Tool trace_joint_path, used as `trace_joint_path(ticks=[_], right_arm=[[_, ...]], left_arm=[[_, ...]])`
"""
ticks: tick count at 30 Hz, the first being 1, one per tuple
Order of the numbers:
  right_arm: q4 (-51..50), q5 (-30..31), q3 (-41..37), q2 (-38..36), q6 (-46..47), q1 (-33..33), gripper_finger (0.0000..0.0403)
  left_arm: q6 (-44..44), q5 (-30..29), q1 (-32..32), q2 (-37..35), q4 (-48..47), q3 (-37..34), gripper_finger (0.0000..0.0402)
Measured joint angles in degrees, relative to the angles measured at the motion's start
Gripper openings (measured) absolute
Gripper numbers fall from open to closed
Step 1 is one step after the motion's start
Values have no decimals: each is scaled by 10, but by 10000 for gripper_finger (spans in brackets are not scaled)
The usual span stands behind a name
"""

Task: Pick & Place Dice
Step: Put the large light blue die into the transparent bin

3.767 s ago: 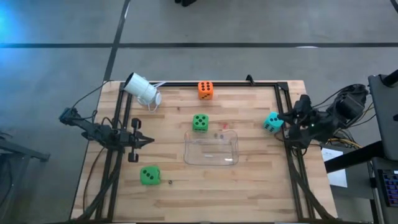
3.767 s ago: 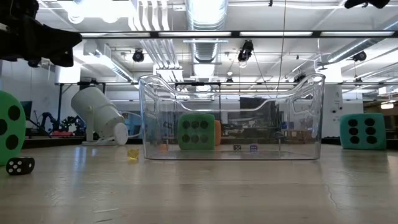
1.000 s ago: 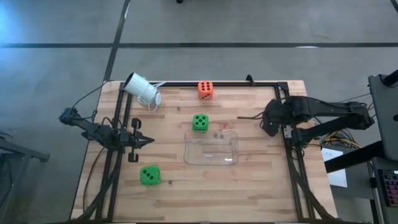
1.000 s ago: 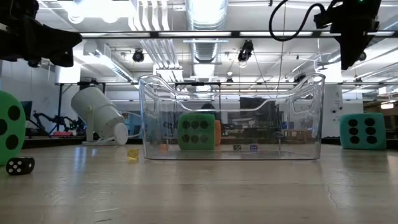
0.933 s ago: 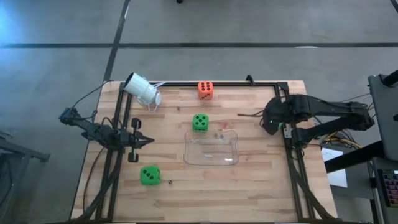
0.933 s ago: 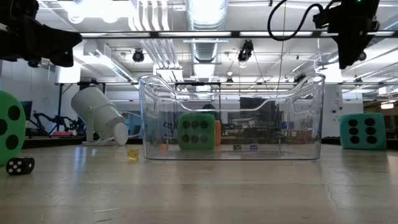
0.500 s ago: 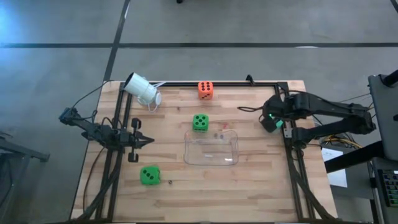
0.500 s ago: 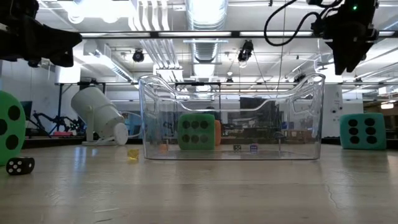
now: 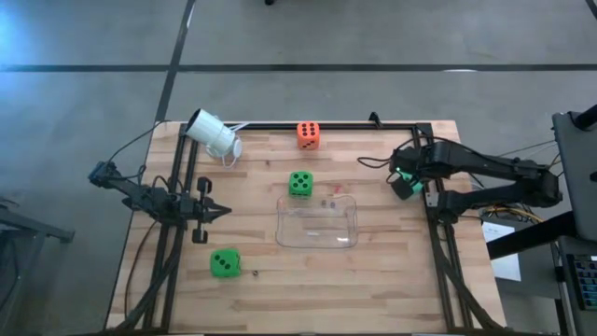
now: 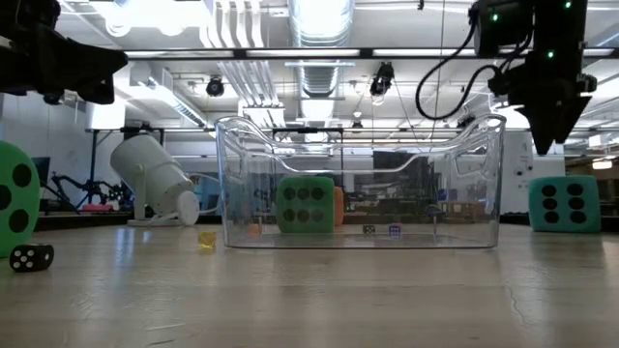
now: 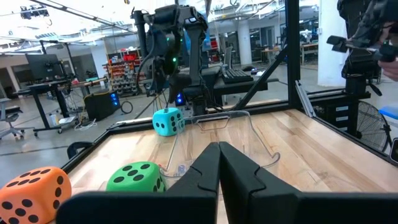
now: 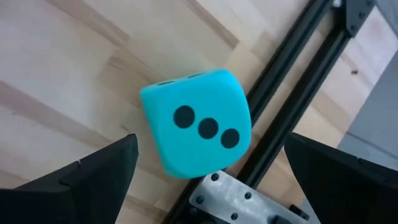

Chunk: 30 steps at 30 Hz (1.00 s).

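Right gripper hangs over the teal die at the right edge of the surface, jaws spread fully wide, holding nothing. In the right wrist view the teal die sits between the two fingers, three-pip face up, not touched, just beside the black frame rail. Low view: teal die rests on the surface, right gripper above it. Left gripper waits on the left side of the surface, jaws closed tight, empty. Clear bin sits mid-surface. One green die just behind the bin, second green die near the front left, orange die at the far edge. White camera tilted at the back left corner. Small black die beside the front green one.
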Motion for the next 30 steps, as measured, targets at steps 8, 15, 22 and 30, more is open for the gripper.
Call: trace_joint_path(ticks=[8, 15, 22, 30], right_arm=[[55, -56, -49, 3, -72, -40, 400], [59, -67, -54, 19, -111, -60, 400], [83, -63, -80, 32, -148, -103, 400], [108, -66, -87, 36, -189, -136, 400]], left_arm=[[0, 0, 0, 0, 0, 0, 10], [0, 0, 0, 0, 0, 0, 10], [0, 0, 0, 0, 0, 0, 10], [0, 0, 0, 0, 0, 0, 10]])
